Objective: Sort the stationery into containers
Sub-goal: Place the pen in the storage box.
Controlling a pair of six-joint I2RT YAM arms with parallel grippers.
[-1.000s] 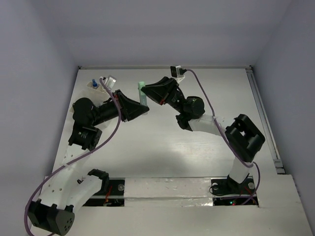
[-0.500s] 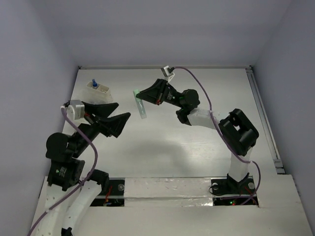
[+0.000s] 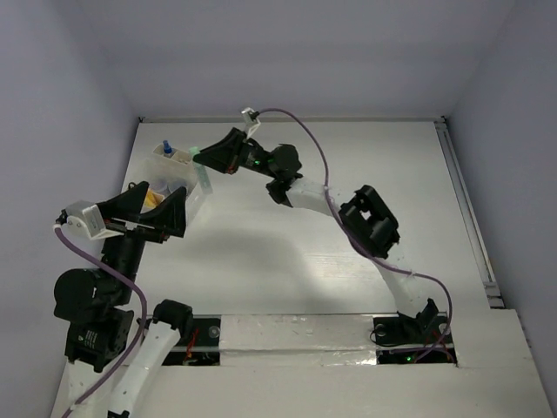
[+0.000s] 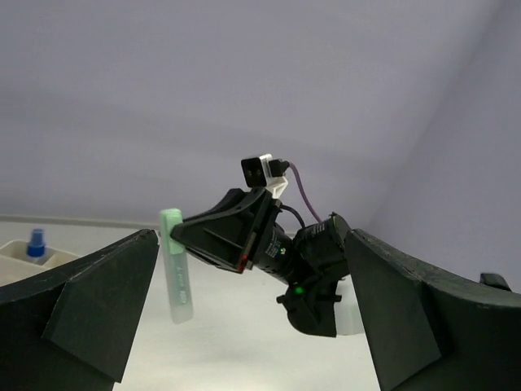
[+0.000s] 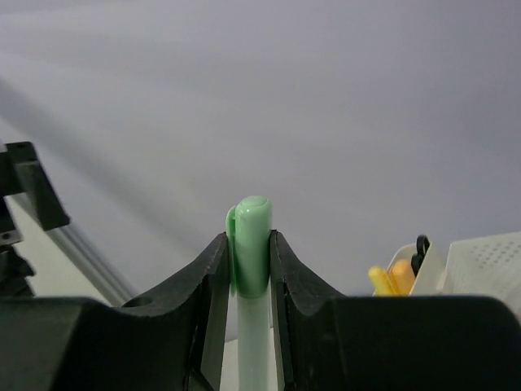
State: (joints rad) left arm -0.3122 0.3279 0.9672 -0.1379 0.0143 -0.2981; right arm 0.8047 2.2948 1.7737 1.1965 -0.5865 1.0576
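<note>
- The right hand (image 5: 248, 252) pinches the green marker (image 5: 251, 216) by its cap, 1 finger pressed to each side of the cap.
- From that grip the barrel hangs toward the table (image 3: 348, 226). Its long axis is close to upright, with the cap on top and the lower end tilted a little toward the robot.
- The right arm is stretched far across to the left side, so the marker sits beside the 2 bins in the far-left corner.
- The far bin (image 3: 178, 158), which holds a blue-capped pen (image 3: 165, 146), lies just left of the marker's cap.
- The near bin (image 3: 193, 192), with yellow things (image 3: 155, 197) showing inside, lies below and left of the marker's lower end.
- The pictures do not show whether that end is already over the near bin's rim or just outside it.
- The left hand (image 3: 152, 209) is spread wide and holds nothing. It hovers at the near edge of the near bin, its fingers framing the marker.
- Judgement: the right hand is the one to place the marker. It needs a short shift left to bring the barrel over a compartment before letting go.
- Judgement: because the barrel is long and tilted, it could catch the rim or tip out.
</note>
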